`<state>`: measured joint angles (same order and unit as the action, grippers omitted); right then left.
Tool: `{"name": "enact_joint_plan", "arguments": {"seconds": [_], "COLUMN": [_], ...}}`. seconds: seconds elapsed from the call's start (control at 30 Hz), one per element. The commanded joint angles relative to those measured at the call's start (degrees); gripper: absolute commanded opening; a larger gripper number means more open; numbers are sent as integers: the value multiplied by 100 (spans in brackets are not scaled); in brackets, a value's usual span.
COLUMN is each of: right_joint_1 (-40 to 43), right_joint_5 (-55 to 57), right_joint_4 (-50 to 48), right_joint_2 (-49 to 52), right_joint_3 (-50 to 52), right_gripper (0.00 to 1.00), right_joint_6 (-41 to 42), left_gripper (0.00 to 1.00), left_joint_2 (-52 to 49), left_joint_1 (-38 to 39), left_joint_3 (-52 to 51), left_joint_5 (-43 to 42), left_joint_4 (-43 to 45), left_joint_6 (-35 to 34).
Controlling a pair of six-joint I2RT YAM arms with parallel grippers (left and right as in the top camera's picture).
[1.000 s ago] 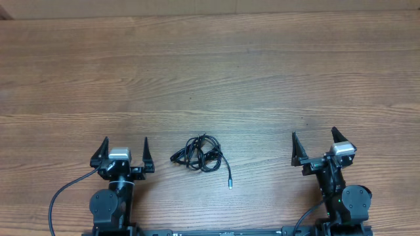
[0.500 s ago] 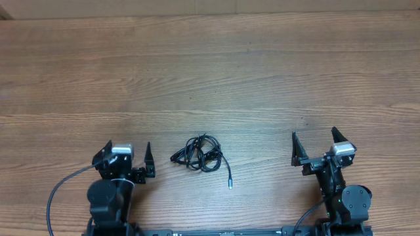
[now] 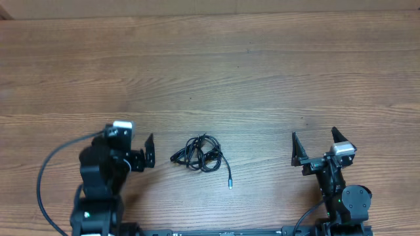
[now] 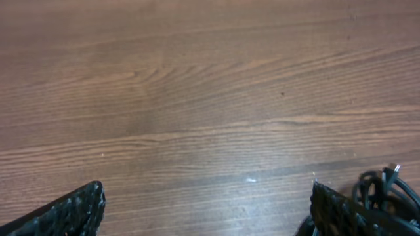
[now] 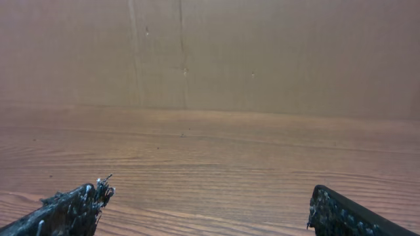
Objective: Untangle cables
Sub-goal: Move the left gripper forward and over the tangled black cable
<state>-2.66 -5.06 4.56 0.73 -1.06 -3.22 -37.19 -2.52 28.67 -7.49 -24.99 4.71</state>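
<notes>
The cables [image 3: 200, 154] lie as a small bunch of thin black loops on the wooden table [image 3: 216, 72], near the front middle. One strand runs down to a silver-tipped plug [image 3: 230, 183]. My left gripper [image 3: 131, 147] stands open just left of the bunch, touching nothing. In the left wrist view the left gripper [image 4: 209, 206] has only bare wood between its fingers, and the cables [image 4: 387, 190] show just outside the right finger [image 4: 341, 213]. My right gripper [image 3: 314, 134] is open well to the right of the bunch, and nothing lies in the right gripper [image 5: 210, 200].
The table's wood extends far back to a cardboard wall [image 5: 262, 52]. A thick black arm cable [image 3: 49, 170] loops out left of the left arm. The arm bases [image 3: 348, 203] stand at the front edge.
My left arm has risen and swung a little left and back, its gripper turning toward the cable bunch. The right arm and the cables have not moved.
</notes>
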Motion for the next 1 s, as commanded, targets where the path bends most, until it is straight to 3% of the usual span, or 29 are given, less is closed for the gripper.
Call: {"name": "enact_joint_plan", "arguments": {"seconds": [0.0,0.43,0.7,0.97], "right_joint_1": [15,15,15,15], "right_joint_5": [70,70,70,72], "right_joint_4": [-13,-13,-13,-13], "right_joint_2": [-57,-57,-57,-57], "right_joint_3": [59,59,59,59], "right_gripper": [100,100,100,100], "right_joint_6": [0,0,2,0], "left_gripper": [99,100,100,99], "left_joint_2": [-452,-1510,-1749,-2037], "left_joint_1": [-46,-44,-42,-39], "left_joint_3": [586,1878,2739,2905], "left_joint_5": [-140,-179,-94,-129], "left_joint_4": [-192,-984,-2159,-2280], "left_joint_6": [111,-74,-144,-151]}}
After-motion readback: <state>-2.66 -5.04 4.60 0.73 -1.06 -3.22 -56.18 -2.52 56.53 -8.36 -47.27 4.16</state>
